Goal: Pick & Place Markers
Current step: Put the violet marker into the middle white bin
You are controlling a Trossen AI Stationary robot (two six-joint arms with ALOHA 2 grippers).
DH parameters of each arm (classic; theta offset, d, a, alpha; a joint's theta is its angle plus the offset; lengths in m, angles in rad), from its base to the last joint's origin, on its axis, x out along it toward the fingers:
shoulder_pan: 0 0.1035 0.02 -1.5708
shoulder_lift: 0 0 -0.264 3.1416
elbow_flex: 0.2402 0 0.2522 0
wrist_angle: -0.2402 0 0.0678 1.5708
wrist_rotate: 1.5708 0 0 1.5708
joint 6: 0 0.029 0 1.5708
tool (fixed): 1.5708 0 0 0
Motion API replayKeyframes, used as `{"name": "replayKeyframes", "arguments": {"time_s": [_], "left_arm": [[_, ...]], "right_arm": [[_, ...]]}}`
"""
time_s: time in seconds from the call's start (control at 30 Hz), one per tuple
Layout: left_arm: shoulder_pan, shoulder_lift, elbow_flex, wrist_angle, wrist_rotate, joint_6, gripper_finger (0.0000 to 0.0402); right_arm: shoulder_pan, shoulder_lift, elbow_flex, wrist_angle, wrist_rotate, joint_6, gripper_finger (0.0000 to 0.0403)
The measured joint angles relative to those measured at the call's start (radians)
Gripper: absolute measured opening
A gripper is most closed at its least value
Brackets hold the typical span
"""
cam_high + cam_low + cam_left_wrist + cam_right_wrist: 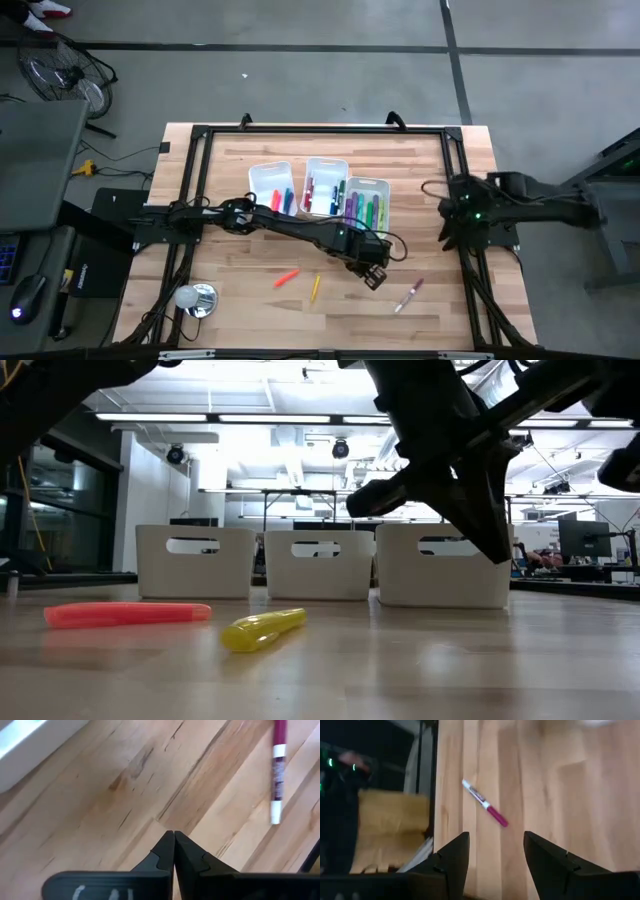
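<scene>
Three white bins (325,185) stand side by side at the table's far middle, with several coloured markers in them. Three markers lie loose on the wood nearer the front: a red-orange one (287,277), a yellow one (315,288) and a magenta-and-white one (410,295). My left gripper (174,840) is shut on nothing and hangs above the table between the yellow and the magenta markers, pointing steeply down; the magenta marker (277,770) lies off to its side. My right gripper (495,851) is moving, part open, at the table's right edge, with the magenta marker (485,810) ahead of it.
A black frame rail (195,200) runs around the table's edges. A silver round object (195,298) sits at the near left corner. In the low view the red-orange marker (125,613) and the yellow marker (262,628) lie in front of the bins (320,565).
</scene>
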Motion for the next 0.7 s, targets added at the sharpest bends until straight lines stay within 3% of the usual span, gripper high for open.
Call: {"name": "replayKeyframes", "arguments": {"time_s": [0.2, 0.5, 0.7], "left_arm": [[0.0, 0.0, 0.0, 0.013, 0.007, 0.065, 0.0], [0.0, 0.0, 0.0, 0.028, 0.018, 0.175, 0.0], [0.0, 0.0, 0.0, 0.028, 0.018, 0.189, 0.0001]], "right_arm": [[0.319, 0.117, -0.005, 0.161, 0.116, 0.155, 0.0176], [0.906, 0.507, 0.034, 0.287, 0.47, 0.417, 0.0176], [1.136, 0.732, 0.034, 0.484, 0.545, 0.619, 0.0176]]}}
